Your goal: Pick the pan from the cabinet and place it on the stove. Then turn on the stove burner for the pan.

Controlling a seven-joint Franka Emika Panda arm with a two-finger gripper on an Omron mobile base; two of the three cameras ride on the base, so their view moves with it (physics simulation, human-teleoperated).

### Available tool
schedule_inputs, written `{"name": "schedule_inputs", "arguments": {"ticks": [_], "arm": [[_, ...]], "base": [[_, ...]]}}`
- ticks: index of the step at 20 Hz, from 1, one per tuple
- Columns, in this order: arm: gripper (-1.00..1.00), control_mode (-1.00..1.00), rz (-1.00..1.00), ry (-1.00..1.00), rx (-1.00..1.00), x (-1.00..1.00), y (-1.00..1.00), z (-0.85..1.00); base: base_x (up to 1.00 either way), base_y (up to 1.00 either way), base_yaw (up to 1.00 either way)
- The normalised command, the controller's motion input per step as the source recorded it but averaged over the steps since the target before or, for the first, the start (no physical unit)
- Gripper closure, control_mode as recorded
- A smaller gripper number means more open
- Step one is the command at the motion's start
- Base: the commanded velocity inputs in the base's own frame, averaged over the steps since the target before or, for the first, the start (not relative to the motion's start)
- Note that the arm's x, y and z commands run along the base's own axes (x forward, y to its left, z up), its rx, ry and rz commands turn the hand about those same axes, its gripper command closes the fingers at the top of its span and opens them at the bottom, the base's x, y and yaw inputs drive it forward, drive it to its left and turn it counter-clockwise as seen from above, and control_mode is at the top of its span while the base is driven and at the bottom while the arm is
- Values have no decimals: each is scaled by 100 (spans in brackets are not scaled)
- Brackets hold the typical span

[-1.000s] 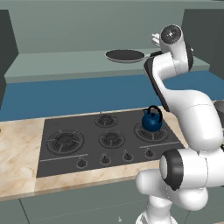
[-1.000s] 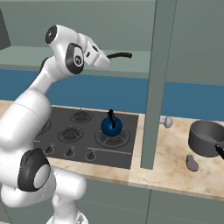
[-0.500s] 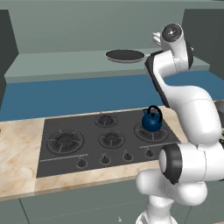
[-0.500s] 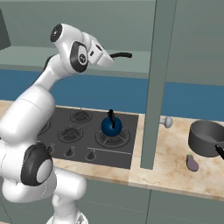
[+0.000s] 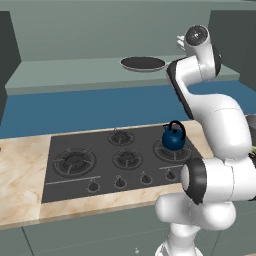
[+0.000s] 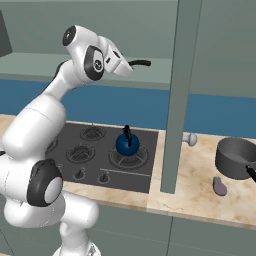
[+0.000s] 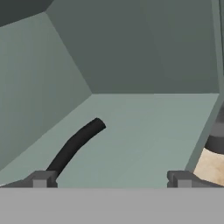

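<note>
Reaching into the cabinet (image 7: 144,52), the gripper (image 7: 111,179) stands with jaws spread wide, grasping nothing. The pan (image 5: 143,63) lies flat on the shelf at upper centre of the left base view; its black handle (image 7: 76,144) runs up from lower left in the hand view. It looks rigid, fairly heavy and smooth, so the handle is probably the best hold, near the rim to limit tipping.

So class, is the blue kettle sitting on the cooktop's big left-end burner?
No: the blue kettle sits on the stove's right-end burner; the left burner is bare.
</note>
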Motion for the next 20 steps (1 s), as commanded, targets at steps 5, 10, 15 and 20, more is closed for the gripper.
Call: {"name": "schedule_inputs", "arguments": {"ticks": [5, 10, 15, 20], "arm": [[-100, -100, 0, 0, 3, 12, -11, 0], [-100, -100, 0, 0, 0, 12, -8, 0], [-100, -100, 0, 0, 0, 16, -7, 0], [-100, -100, -1, 0, 1, 13, -5, 0]], "base": [[0, 0, 0], [0, 0, 0], [0, 0, 0], [0, 0, 0]]}}
